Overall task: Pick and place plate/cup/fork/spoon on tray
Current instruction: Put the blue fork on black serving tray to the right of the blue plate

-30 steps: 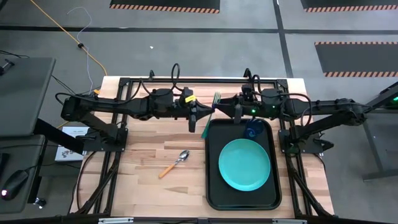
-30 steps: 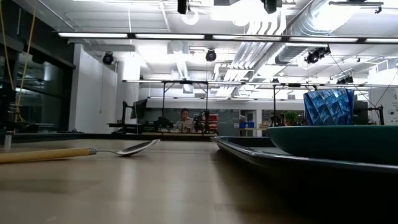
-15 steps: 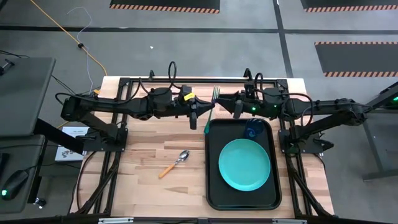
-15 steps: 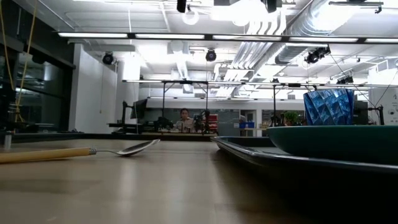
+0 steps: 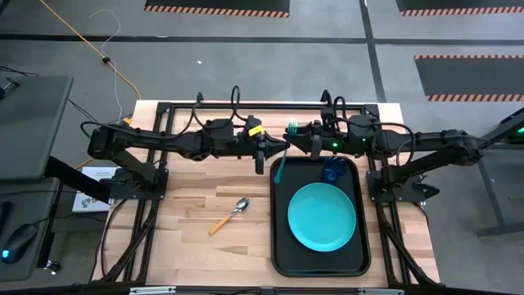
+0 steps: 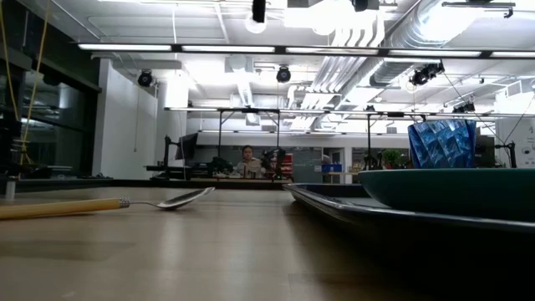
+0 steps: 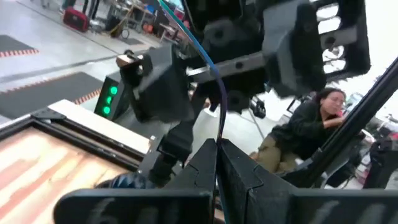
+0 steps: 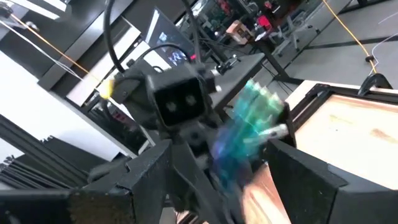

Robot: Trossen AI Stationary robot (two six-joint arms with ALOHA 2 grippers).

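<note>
Spoon on tabletop beside tray (image 5: 278, 246); fork (image 5: 280, 168) overhangs rim.

On the bench (image 5: 188, 205) there is one black tray (image 5: 280, 246), one turquoise plate (image 5: 322, 216), one dark-blue cup (image 5: 333, 170), one orange-handled spoon (image 5: 230, 215) and one teal-handled fork (image 5: 280, 165). Two dark arms reach over it, each with one pincer: the left pincer (image 5: 277, 146) and the right pincer (image 5: 301, 139). One seated person (image 7: 305, 134) shows in the room beyond.
</note>
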